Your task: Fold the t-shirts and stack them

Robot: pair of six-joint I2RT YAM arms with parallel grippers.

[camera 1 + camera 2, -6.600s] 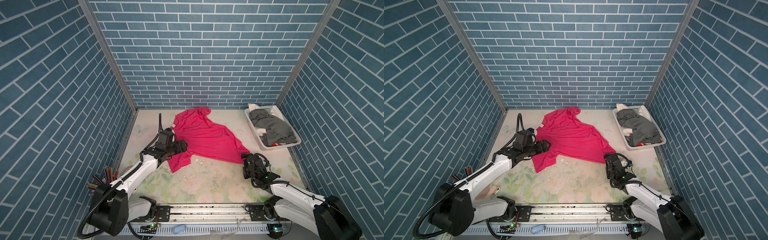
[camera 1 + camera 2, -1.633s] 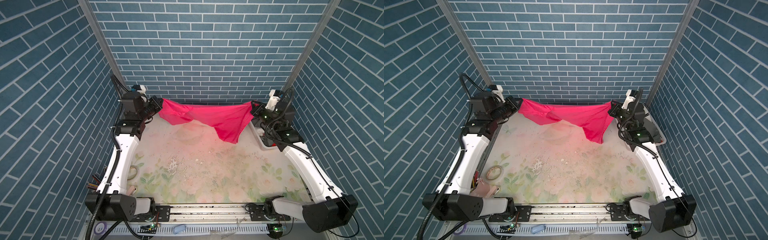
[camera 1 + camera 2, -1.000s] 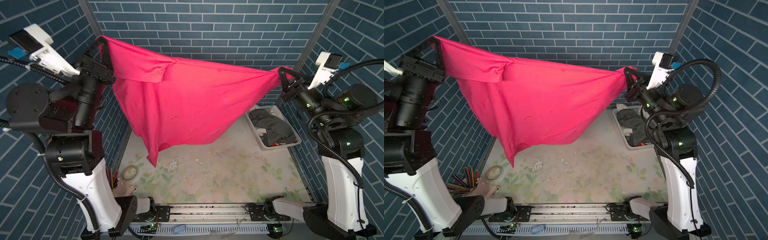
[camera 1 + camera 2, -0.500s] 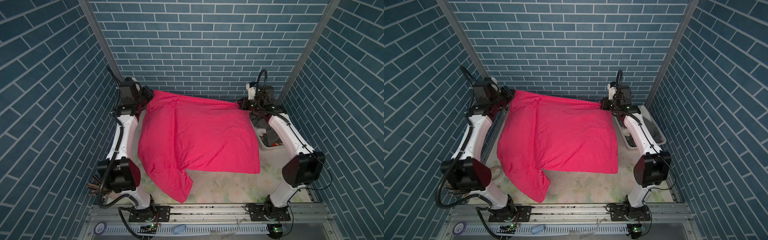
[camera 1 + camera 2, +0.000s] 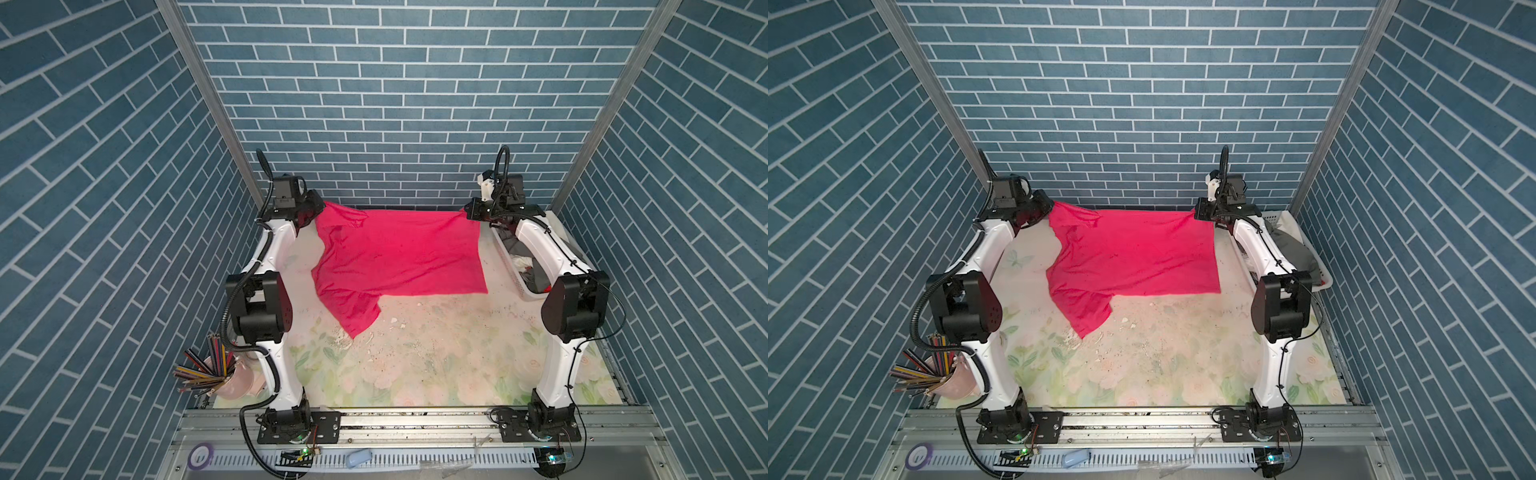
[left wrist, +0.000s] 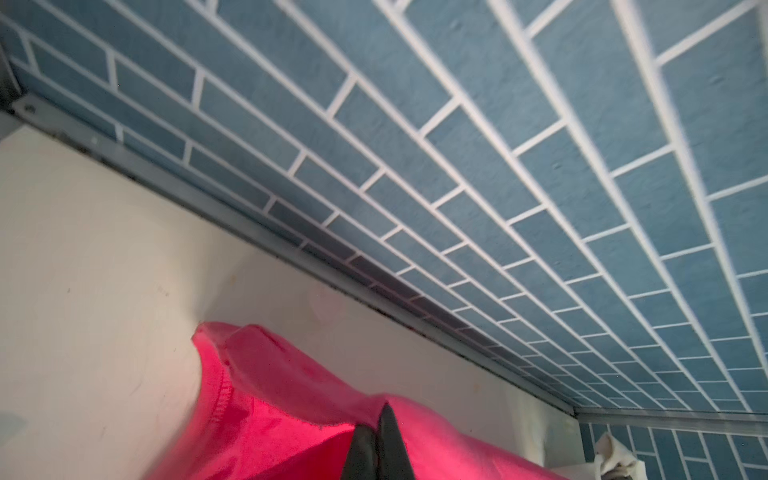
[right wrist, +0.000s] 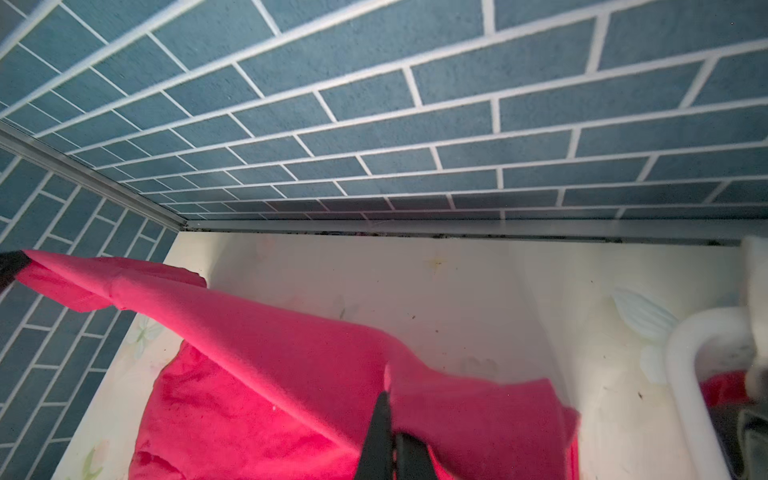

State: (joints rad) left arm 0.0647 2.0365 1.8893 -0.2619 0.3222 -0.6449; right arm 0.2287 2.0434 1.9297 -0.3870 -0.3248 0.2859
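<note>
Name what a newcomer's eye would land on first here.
The bright pink t-shirt dominates, spread across the far half of the table, its far corners pinched by the left gripper and right gripper. Next comes the white basket of clothes at the far right.

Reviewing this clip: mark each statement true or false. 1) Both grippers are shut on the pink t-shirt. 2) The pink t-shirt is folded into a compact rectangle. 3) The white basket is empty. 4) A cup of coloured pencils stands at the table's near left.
1) True: the left gripper and right gripper each pinch a far corner of the pink t-shirt.
2) False: it is spread open, unfolded, with one part trailing toward the near left.
3) False: the basket holds a dark grey garment and other cloth.
4) True: the cup of coloured pencils stands there, beside the left arm's base.
</note>
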